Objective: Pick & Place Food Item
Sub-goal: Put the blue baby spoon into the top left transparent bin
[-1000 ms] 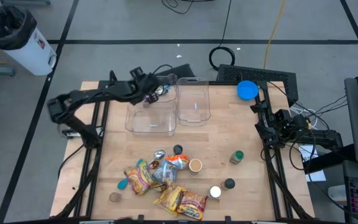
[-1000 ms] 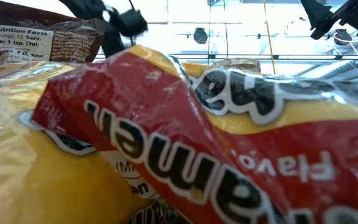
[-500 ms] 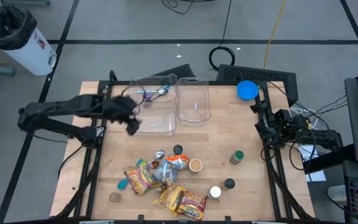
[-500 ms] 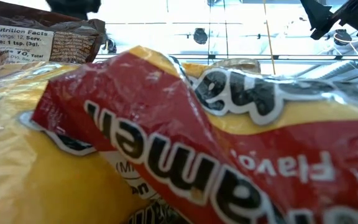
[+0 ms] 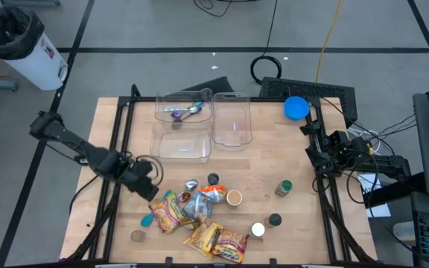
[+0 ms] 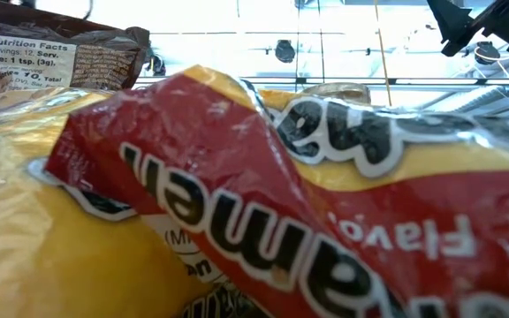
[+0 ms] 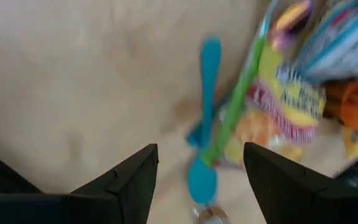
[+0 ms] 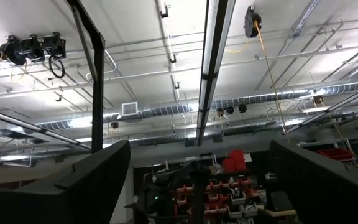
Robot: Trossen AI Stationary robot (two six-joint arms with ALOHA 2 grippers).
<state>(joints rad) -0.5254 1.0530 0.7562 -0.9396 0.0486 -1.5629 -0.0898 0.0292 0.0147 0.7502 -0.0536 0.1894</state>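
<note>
A pile of food packets [image 5: 192,216] lies on the table near its near edge, with a yellow and red packet [image 5: 168,212] on its left side; that packet also shows in the left wrist view [image 7: 284,112]. My left gripper [image 5: 146,184] is open and empty, just left of the pile, and its fingers [image 7: 135,177] stand apart over bare wood. A few purple and blue spoon-like utensils lie in the left clear bin [image 5: 181,141]. My right gripper [image 5: 320,140] waits at the table's right edge, open and pointing up at the ceiling [image 8: 197,186].
A second clear bin [image 5: 232,123] stands beside the first. Small jars and lids [image 5: 283,187] are scattered to the right of the pile. A blue spoon-shaped thing [image 7: 205,124] lies by the packets. A ramen packet [image 6: 281,212] fills the low view. A blue lid [image 5: 296,107] lies at the far right.
My left gripper has gone from above the left bin toward the table's near and left edges, down to beside the food pile. The spoon-like utensils inside the bin are now in plain view.
</note>
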